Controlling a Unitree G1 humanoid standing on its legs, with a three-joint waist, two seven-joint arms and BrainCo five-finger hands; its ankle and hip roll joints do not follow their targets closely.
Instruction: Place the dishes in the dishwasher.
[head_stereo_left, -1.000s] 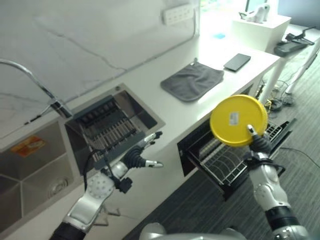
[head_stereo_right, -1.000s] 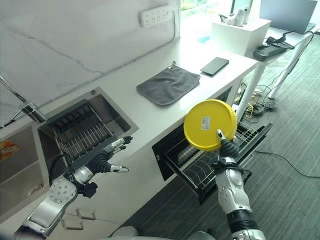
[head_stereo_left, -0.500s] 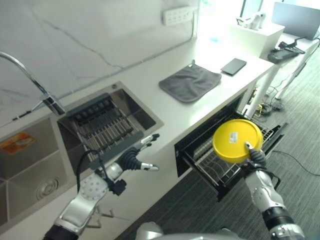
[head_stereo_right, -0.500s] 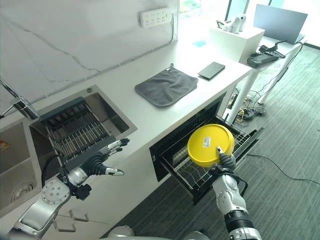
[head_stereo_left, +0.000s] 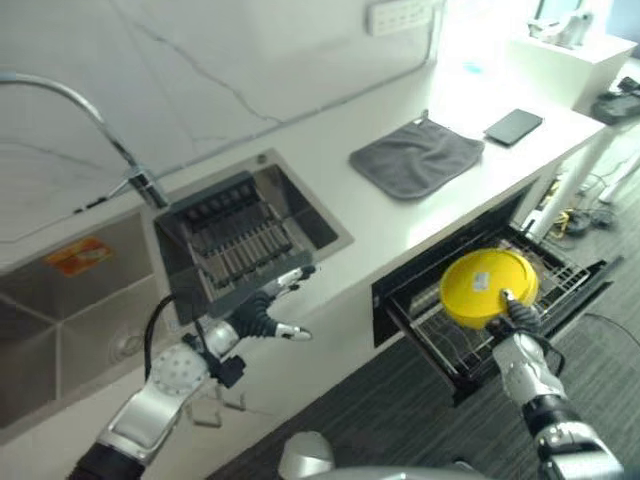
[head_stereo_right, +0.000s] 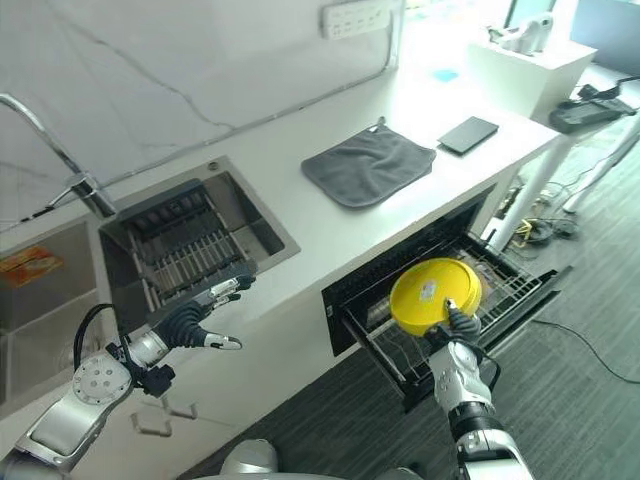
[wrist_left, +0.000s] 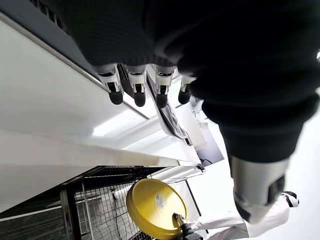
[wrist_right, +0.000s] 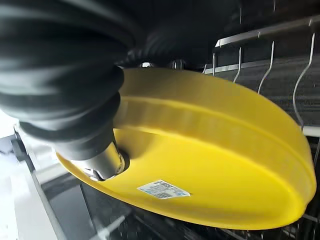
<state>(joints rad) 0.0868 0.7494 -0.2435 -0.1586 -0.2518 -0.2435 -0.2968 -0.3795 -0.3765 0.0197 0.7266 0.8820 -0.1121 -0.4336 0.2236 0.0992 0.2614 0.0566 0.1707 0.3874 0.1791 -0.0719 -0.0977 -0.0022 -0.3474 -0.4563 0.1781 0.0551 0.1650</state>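
The left hand (head_stereo_left: 262, 318) hangs by the bench (head_stereo_left: 400, 215) edge, fingers straight and spread, holding nothing. Further right, the right hand (head_stereo_left: 518, 314) pinches the yellow plate (head_stereo_left: 487, 286) by its rim, tilted over the pulled-out dishwasher rack (head_stereo_left: 565, 270). Lowered askew, it could jam against the tines and slip.

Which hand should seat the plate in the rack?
Right. The right hand already grips the yellow plate over the pulled-out dishwasher rack. The left hand hangs open near the sink, far from the rack.
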